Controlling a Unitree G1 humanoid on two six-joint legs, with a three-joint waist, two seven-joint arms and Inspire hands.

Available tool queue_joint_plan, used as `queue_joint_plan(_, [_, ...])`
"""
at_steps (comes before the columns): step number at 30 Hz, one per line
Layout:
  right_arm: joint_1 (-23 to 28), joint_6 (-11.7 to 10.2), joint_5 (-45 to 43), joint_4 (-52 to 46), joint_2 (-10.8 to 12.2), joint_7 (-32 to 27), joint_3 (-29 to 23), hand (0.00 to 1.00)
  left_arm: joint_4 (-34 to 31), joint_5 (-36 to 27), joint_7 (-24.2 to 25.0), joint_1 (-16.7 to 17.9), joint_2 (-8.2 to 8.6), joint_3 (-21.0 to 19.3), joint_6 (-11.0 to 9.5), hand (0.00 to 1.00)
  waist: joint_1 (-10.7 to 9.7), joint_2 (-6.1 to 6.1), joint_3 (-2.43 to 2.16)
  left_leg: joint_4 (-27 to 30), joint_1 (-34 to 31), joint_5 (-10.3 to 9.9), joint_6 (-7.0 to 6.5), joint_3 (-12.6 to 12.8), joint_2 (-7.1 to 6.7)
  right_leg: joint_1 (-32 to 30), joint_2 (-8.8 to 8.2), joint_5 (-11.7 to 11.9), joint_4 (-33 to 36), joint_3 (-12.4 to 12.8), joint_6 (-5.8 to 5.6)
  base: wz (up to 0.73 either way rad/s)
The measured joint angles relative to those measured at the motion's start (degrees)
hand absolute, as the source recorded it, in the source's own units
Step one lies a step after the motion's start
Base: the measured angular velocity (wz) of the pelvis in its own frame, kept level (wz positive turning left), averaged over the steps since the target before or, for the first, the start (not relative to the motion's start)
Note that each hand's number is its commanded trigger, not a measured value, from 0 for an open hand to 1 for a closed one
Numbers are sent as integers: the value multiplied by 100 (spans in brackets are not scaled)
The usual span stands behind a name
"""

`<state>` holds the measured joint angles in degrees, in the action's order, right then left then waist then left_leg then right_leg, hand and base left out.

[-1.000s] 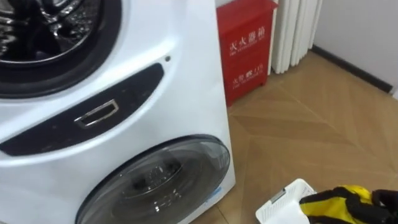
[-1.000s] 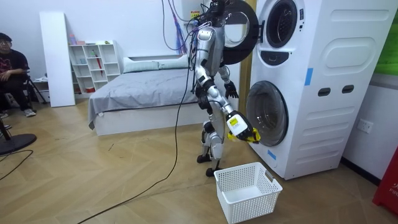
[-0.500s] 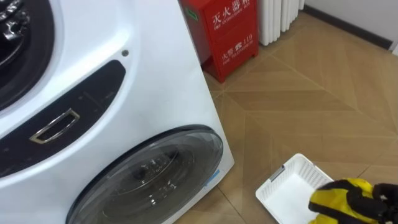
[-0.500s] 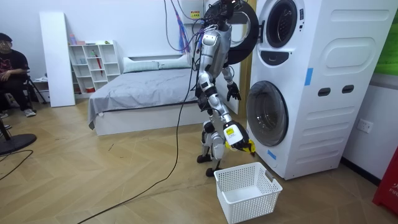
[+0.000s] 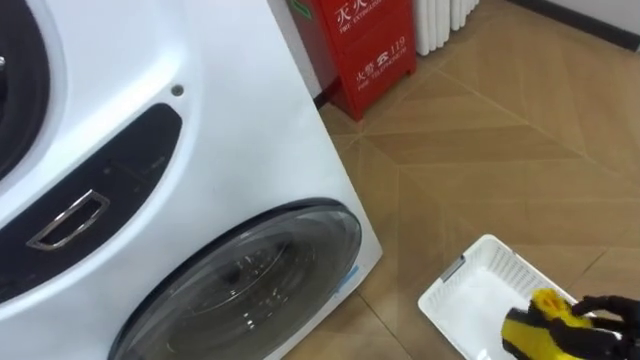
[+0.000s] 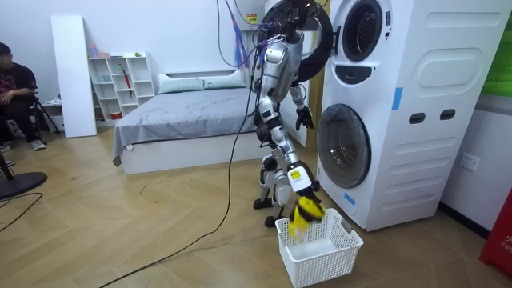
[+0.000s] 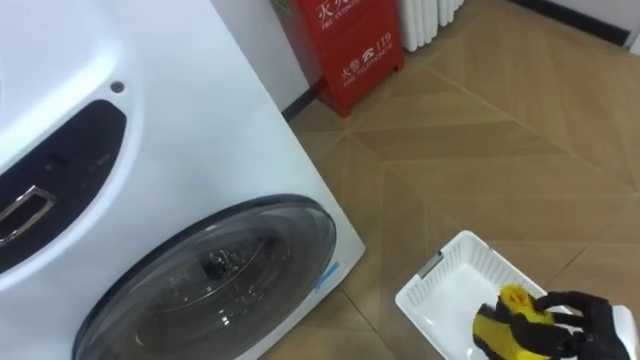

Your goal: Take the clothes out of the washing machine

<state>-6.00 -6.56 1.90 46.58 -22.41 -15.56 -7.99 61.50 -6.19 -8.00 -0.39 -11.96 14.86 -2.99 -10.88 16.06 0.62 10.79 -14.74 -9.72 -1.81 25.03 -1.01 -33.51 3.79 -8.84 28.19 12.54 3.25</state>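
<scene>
In the left eye view the right hand (image 5: pixel 606 312) had its dark fingers curled over a yellow cloth (image 5: pixel 535 330). A white basket (image 5: pixel 465 295) lay just under it and the washing machine (image 5: pixel 250 150) stood well off to its left. The room view showed the cloth dangling below that hand, above the basket, and the left hand (image 6: pixel 304 120) higher up. The right eye view showed the same grip.

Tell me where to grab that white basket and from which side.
Take the handle slot in the short end wall of the basket facing the washing machine. Come down from above on that side: the rim is open there, while the right hand and yellow cloth occupy the opposite end.
</scene>
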Motion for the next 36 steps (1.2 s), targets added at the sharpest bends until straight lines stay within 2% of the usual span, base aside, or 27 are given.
queue_joint_plan(8, [34,1,-18,-4,-1,27,113,0,23,3,0,15,0,20,16,0,-2,-23,17,5,18,0,1,4,-9,-21,-9,-91,97,-10,62,-1])
queue_joint_plan(10, [34,1,-29,-4,0,44,190,0,37,3,0,15,0,20,16,0,-15,-91,59,14,39,0,1,3,-33,-27,-35,-149,170,-15,77,0])
queue_joint_plan(13, [16,1,-23,-20,-1,75,202,0,36,2,1,27,0,21,9,0,-17,-122,70,72,19,0,1,4,-50,-35,-68,-199,212,-24,80,6])
queue_joint_plan(22, [-8,1,-27,-19,5,81,227,0,37,2,1,112,-1,22,17,0,-19,-220,30,74,-19,-1,1,-4,-55,-47,-153,-257,251,-206,98,12])
queue_joint_plan(31, [58,7,-21,-12,5,86,218,0,21,3,1,290,-11,20,47,0,-21,-205,17,71,-14,-1,1,-14,-70,-44,-189,-242,254,-236,68,2])
queue_joint_plan(36, [169,9,-184,24,1,147,212,0,-187,10,30,511,-19,13,45,0,20,-159,-22,65,47,0,2,-50,-67,21,-179,-238,240,-230,72,-1])
